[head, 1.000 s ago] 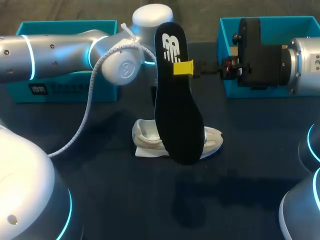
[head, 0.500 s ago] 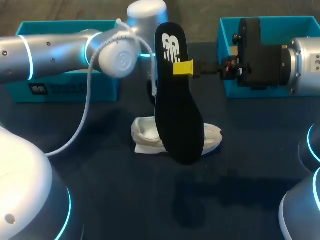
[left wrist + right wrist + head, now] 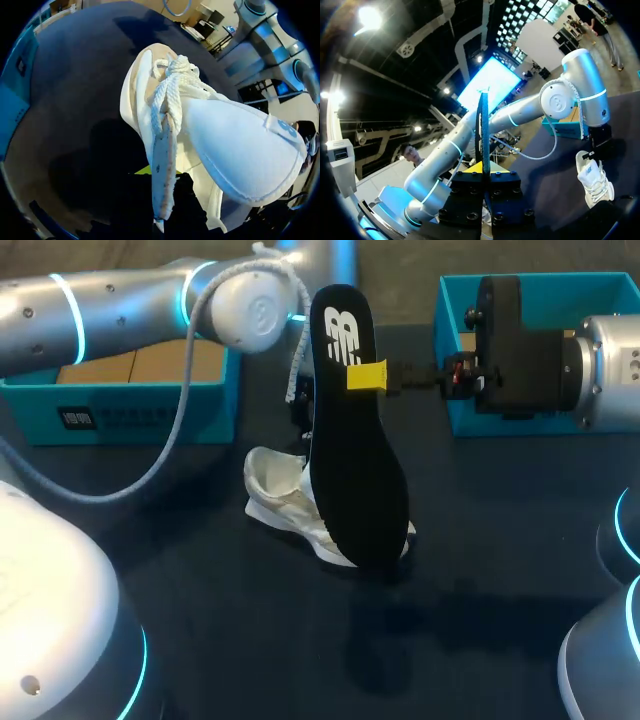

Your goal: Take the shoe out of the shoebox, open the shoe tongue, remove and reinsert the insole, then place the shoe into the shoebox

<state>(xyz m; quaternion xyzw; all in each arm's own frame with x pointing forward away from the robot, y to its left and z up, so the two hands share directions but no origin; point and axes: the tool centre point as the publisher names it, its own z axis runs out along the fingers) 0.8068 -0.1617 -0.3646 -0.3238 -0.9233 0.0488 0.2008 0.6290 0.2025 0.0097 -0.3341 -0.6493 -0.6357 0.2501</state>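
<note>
White shoe (image 3: pixel 285 495): sitting low at the middle of the dark table (image 3: pixel 220 640), heel opening turning toward the left arm's side. Whether its sole is resting flat cannot be told. In the left wrist view the shoe (image 3: pixel 235 135) is filling the space just ahead of the fingers, its knotted laces (image 3: pixel 175 80) bunching above the tongue (image 3: pixel 163 160).

Left gripper (image 3: pixel 300 412): hanging just behind and above the shoe, half hidden by the insole. In its own view the left gripper (image 3: pixel 159 181) is pinching the edge of the shoe's upper beside the tongue, which is running down between the fingers; only one yellow tip is showing.

Black insole (image 3: pixel 355 470): standing upright in the air directly in front of the shoe, its lower end covering the toe. From the right wrist it is showing edge-on (image 3: pixel 483 130), with the shoe (image 3: pixel 592 182) lying well beyond it.

Right gripper (image 3: pixel 367 375): clamping the insole near its upper end, above the shoe. Its yellow tips (image 3: pixel 483 167) are pressing on both faces.

Teal boxes: one (image 3: pixel 130 415) lying behind the shoe to the left, brown card showing inside; the other (image 3: pixel 455 350) lying behind the shoe to the right, under the right arm.

Grey cable (image 3: pixel 170 455): drooping from the left arm (image 3: pixel 100 310), left of the shoe.
</note>
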